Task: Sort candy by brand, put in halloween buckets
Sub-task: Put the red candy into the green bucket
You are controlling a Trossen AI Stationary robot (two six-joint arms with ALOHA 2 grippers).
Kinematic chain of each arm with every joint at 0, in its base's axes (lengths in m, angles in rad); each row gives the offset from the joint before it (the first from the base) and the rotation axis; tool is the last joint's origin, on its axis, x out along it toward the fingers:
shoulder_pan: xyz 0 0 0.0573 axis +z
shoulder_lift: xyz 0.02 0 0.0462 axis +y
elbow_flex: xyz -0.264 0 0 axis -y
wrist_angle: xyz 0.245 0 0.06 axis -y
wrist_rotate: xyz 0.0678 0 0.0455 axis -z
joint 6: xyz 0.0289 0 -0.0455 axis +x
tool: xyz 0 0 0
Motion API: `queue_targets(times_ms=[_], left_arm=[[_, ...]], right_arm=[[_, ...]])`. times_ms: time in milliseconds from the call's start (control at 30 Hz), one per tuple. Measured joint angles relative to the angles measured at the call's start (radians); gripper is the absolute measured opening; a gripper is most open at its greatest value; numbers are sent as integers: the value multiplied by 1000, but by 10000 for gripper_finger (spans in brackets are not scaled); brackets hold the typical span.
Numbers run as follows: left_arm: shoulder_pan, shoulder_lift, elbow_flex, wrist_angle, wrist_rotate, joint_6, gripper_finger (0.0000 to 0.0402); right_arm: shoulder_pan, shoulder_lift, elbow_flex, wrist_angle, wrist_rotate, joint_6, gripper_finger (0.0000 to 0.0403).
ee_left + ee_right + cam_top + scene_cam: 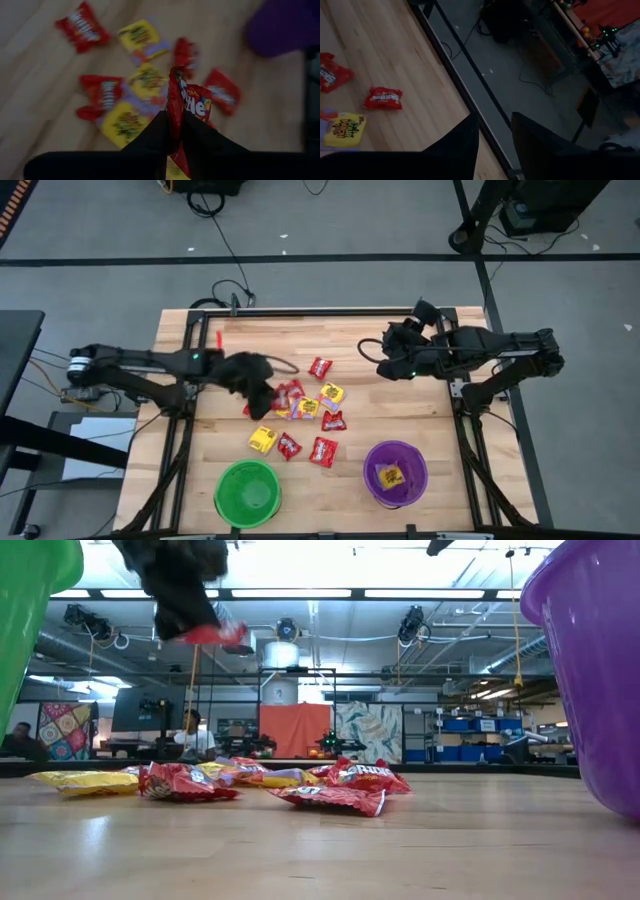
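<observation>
STEP: I have the left gripper [175, 131] clamped on a red candy packet [192, 102], lifted above the pile [300, 415] on the surface | NEXT: I judge carry to green bucket [247, 491] | right gripper [495, 132] parted, idle, empty.

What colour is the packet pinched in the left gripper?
Red with pale print; the packet in the left gripper shows best in the left wrist view.
</observation>
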State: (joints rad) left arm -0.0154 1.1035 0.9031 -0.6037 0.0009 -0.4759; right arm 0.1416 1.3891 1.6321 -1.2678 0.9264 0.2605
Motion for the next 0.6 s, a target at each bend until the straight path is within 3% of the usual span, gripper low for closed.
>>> queue_targets(times_ms=[167, 600], left_arm=[[-158, -52, 0, 2, -88, -106, 52], [-509, -50, -40, -31, -308, -414, 52]], right_arm=[[-9, 0, 0, 0, 5, 11, 129], [-11, 0, 0, -2, -79, 108, 129]])
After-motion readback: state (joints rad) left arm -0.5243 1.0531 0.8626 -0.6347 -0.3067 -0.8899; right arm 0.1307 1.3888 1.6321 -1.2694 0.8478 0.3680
